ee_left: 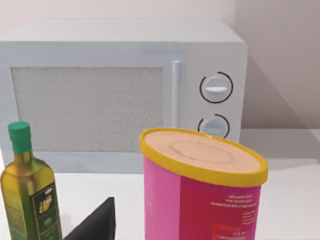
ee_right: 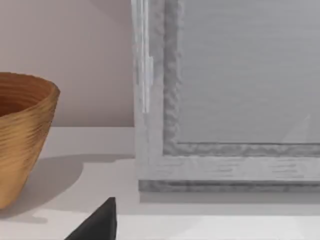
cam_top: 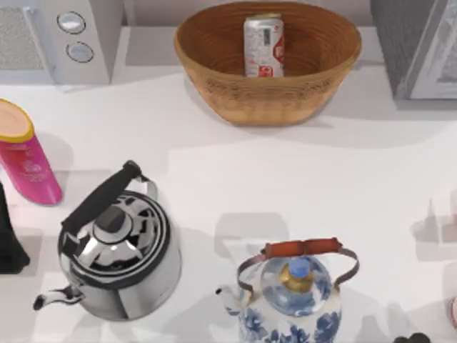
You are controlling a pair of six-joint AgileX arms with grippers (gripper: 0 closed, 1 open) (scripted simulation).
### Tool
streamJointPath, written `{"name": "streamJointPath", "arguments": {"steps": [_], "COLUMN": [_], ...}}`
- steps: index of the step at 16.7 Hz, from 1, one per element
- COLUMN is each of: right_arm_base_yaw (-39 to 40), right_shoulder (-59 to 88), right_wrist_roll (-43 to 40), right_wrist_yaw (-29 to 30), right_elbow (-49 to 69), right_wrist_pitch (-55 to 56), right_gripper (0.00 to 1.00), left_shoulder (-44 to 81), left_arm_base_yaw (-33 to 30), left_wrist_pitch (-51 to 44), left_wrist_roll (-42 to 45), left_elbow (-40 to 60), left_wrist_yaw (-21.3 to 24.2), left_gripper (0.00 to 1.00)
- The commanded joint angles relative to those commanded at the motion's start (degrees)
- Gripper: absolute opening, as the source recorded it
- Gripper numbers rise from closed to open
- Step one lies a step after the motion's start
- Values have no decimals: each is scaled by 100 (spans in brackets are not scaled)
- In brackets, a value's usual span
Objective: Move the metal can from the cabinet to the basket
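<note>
The metal can (cam_top: pixel 263 46), silver with a red-and-white label, stands upright inside the wicker basket (cam_top: pixel 268 93) at the back middle of the table. The basket's side (ee_right: pixel 20 135) also shows in the right wrist view. The grey cabinet (cam_top: pixel 418 46) stands at the back right, and its framed front (ee_right: pixel 225 100) is close before the right wrist camera. My left gripper (ee_left: pixel 95 225) is parked at the table's left edge (cam_top: pixel 11 243), facing the pink canister. My right gripper (ee_right: pixel 97 222) sits low at the front right corner (cam_top: pixel 413 338). Neither one holds anything that I can see.
A microwave (cam_top: pixel 64 36) stands at the back left. The pink canister with a yellow-rimmed lid (cam_top: pixel 25 153) and an olive oil bottle (ee_left: pixel 30 190) are on the left. A steel kettle (cam_top: pixel 114 250) and a blue-and-white kettle (cam_top: pixel 296 300) stand at the front.
</note>
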Motion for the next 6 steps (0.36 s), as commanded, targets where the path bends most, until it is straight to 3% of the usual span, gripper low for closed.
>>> {"name": "streamJointPath", "arguments": {"steps": [6], "right_arm_base_yaw": [-195], "right_shoulder": [-747], "right_wrist_roll": [-3], "right_wrist_yaw": [-229], "right_elbow": [-778], "right_wrist_pitch": [233], "right_gripper": [100], "left_shoulder": [0], "left_arm_base_yaw": [0], "left_wrist_pitch": [0], "left_wrist_roll": [0], "left_elbow": [0], "left_wrist_yaw": [0], "left_gripper": [100]}}
